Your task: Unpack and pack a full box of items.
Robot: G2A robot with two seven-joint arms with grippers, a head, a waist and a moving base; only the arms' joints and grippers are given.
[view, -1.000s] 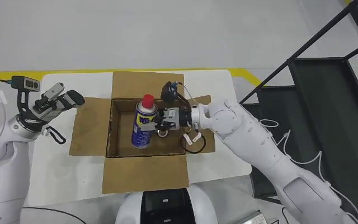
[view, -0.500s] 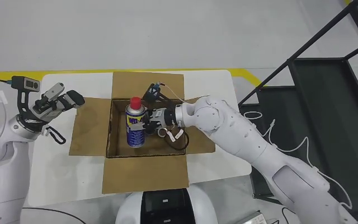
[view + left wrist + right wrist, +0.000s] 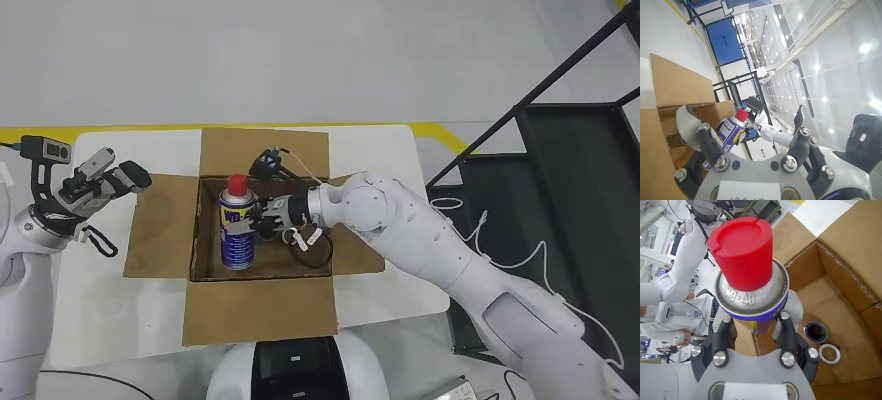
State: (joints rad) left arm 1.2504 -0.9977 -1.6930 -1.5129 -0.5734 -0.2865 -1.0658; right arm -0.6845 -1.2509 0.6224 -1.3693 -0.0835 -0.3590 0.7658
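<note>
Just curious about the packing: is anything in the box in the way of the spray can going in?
Nothing visible does. The right hand holds the spray can upright over the box; a black ring and a white ring lie on its floor, off to the side of the can. The spot directly beneath is hidden.

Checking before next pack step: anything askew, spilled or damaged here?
Nothing stands out. The right hand grips the blue spray can with red cap inside the open brown cardboard box; no spill or damage visible.
</note>
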